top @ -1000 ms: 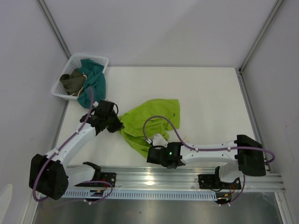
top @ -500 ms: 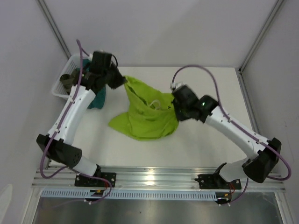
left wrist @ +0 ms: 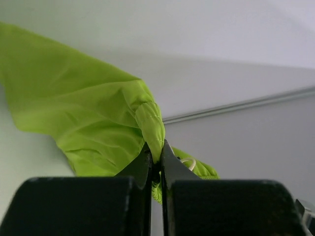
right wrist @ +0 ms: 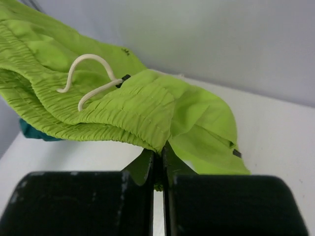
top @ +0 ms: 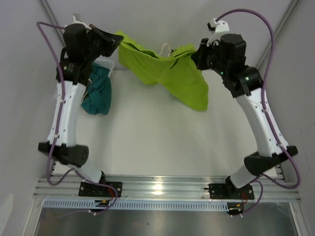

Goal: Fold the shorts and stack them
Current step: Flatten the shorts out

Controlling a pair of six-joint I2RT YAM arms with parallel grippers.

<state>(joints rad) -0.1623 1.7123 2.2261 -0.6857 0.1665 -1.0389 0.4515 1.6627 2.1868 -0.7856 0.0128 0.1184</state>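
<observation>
The lime-green shorts (top: 167, 69) hang stretched in the air between my two raised arms, high above the far part of the table. My left gripper (top: 117, 40) is shut on the waistband's left end (left wrist: 150, 123). At the other end my right gripper (top: 195, 55) is shut on the elastic waistband (right wrist: 133, 110). The white drawstring (right wrist: 88, 81) loops out of the waistband near its middle. One leg of the shorts sags down toward the table (top: 194, 93).
A white basket (top: 109, 66) sits at the far left corner, mostly hidden behind my left arm. A teal garment (top: 98, 91) spills from it onto the white table (top: 162, 142). White walls close in at the back and both sides.
Both arms have risen from low over the table, carrying the shorts up and spreading them apart. The left gripper closed on the waistband within the last second.
</observation>
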